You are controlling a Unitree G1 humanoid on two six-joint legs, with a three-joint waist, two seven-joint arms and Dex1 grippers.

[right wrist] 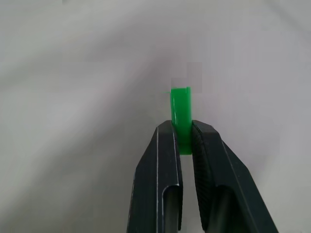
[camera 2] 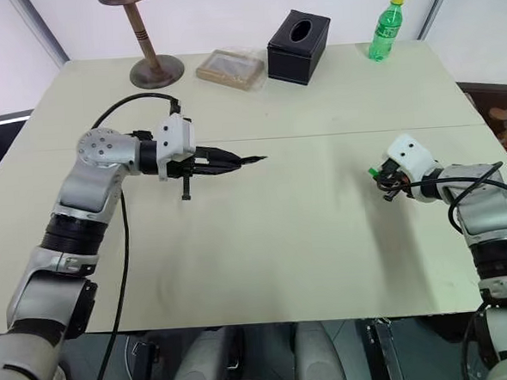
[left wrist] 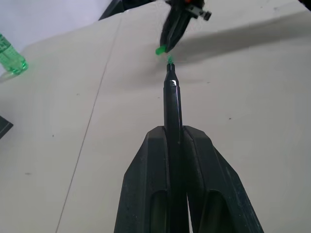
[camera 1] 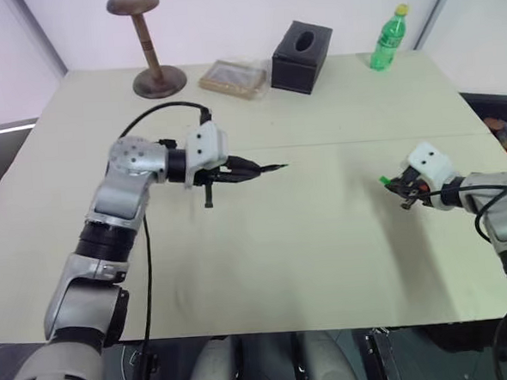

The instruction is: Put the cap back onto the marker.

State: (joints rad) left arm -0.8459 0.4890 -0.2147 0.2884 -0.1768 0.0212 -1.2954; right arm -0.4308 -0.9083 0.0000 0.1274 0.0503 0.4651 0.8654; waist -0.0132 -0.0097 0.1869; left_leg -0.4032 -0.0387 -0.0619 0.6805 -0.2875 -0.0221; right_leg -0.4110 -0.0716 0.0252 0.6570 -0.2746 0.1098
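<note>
left tool (camera 1: 250,169) level, clamps marker (camera 1: 271,167) | right tool (right wrist: 186,141) pinches cap (right wrist: 181,116), well apart

Lab test bench: table with a few things along its far edge, white partition walls (camera 1: 226,19).

The marker (left wrist: 172,104) is a thin black stick with a pointed green tip, and it has no cap on. It is pinched between two black fingers (left wrist: 150,184) above the table (camera 1: 326,254), lying almost flat, with its tip pointing across at the cap. The cap (right wrist: 181,116) is a tiny bright green tube, squeezed at one end between two other black fingers (right wrist: 214,179), well apart from the marker's tip.
</note>
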